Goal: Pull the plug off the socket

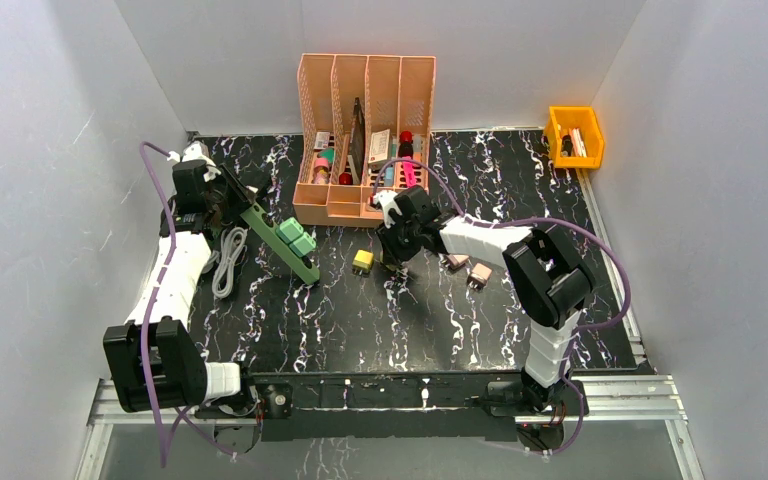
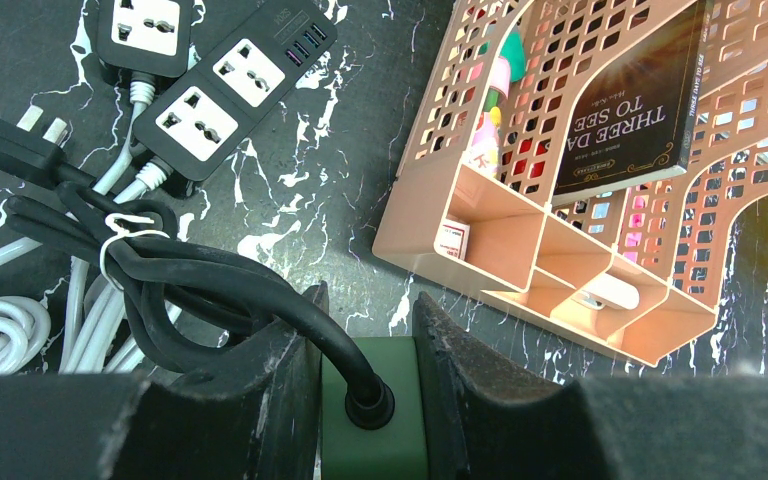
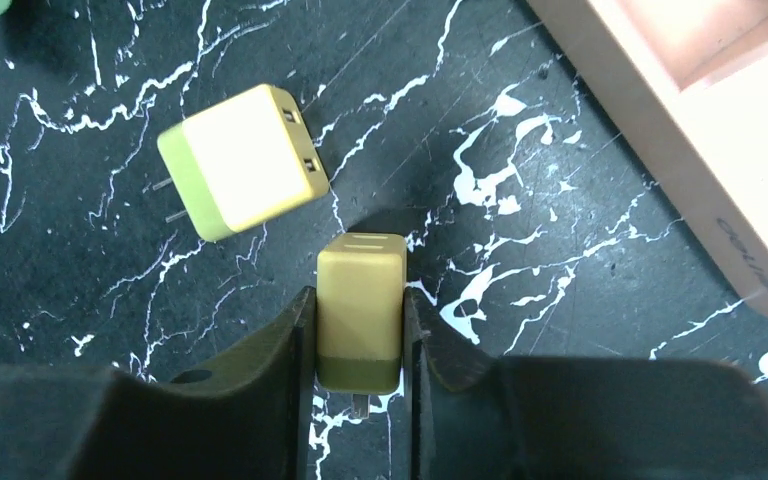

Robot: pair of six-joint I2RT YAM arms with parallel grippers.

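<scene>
Over at 12 o'clock on the desk (image 1: 360, 320) stands a peach file organizer (image 1: 365, 110), and it holds the only writing I can actually read. It's a dark book (image 2: 625, 110) whose cover says "THREE DA" and "TO SEE", with the rest cut off by the organizer wall. There's embossed lettering on the organizer's base in the right wrist view, but it's too faint to make out.

Task stuff: the green power strip (image 1: 263, 225) lies diagonally at roughly 10 o'clock from the desk's middle, with two mint green plugs (image 1: 297, 237) seated side by side on it. The left end effector (image 1: 225, 195) is clenched on the strip's far end, fingers on both sides right where a black cable (image 2: 335, 345) goes in.

The right end effector (image 3: 358, 298) is grasping an olive-yellow plug (image 3: 360, 335). It's a boxy USB charger, paler on the body with a darker olive band at the prong end, and the pads touch both its sides. It's off the strip, about 3 o'clock from it, near the desk's middle. A second yellow charger (image 3: 240, 160) lies apart at 11 o'clock from it in the wrist view, showing two USB ports and two prongs. Two pink chargers (image 1: 468, 268) sit at 3 o'clock from the right end effector.

The left wrist view also catches two black power strips (image 2: 220, 95) with white sockets, plus a black three-pin plug (image 2: 15, 145).
</scene>
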